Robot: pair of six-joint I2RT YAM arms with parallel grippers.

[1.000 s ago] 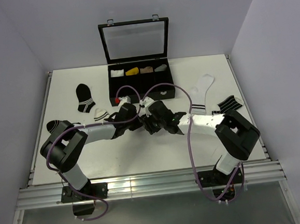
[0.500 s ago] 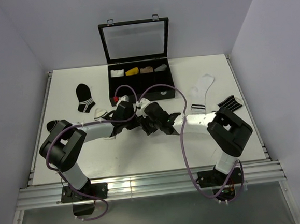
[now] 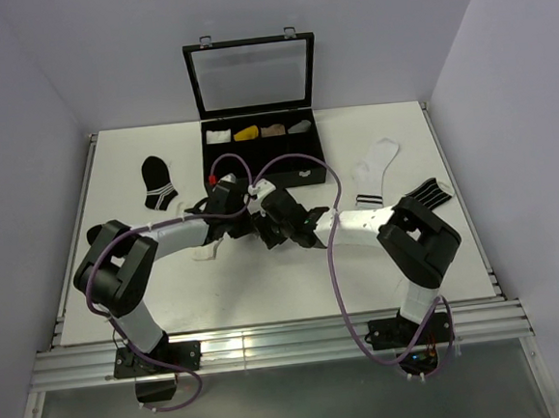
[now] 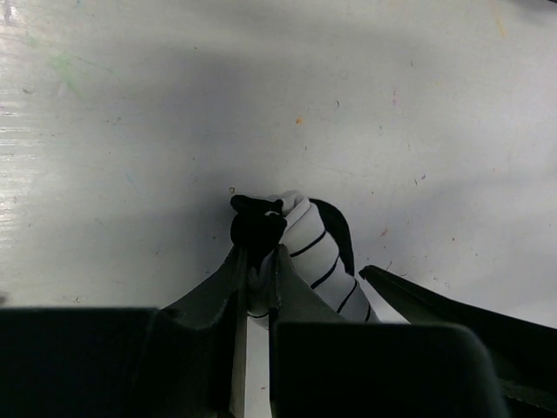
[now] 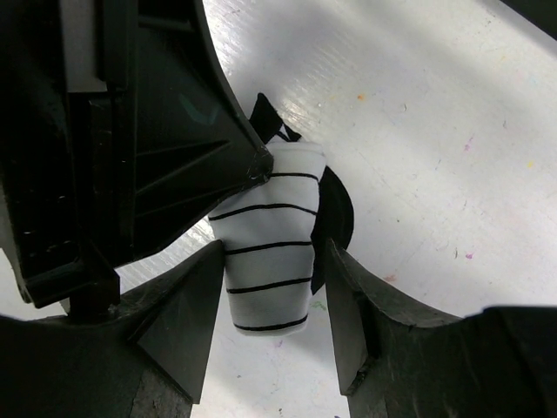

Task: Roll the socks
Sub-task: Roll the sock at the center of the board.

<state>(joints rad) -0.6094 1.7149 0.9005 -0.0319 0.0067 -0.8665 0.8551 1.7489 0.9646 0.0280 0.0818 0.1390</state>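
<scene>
White black-lined sock roll pinched in left claw; right claw open, jaws at roll's 3 and 9 o'clock. Mid-rolling, it seems; next probably needs cuff tuck.

Roll half hidden by claws
The rolled sock's near end vanishes behind the left gripper's fingers; overhead, that claw and the right gripper cover it.
</scene>
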